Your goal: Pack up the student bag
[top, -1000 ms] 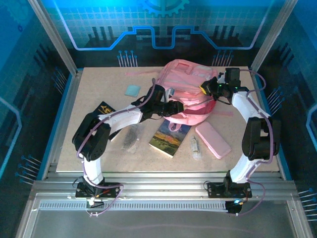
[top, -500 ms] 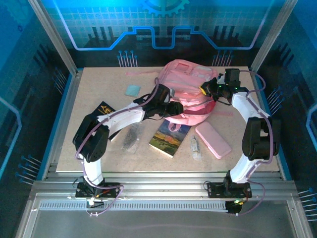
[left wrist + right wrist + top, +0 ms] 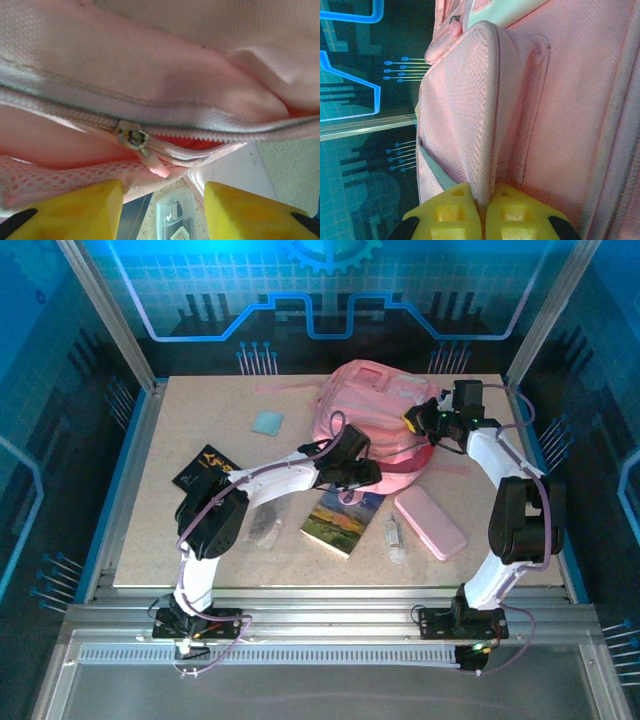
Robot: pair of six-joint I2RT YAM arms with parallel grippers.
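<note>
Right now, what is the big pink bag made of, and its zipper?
The student bag looks like soft woven cloth, matte: a fine weave grain shows, and it folds and sags. Its zipper seems to have a dull metal slider with a pink pull tab, perhaps rubber or plastic.

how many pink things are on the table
2: the student bag at the far middle, and a flat pencil case nearer, right of the book. Others may be hidden underneath it.
</note>
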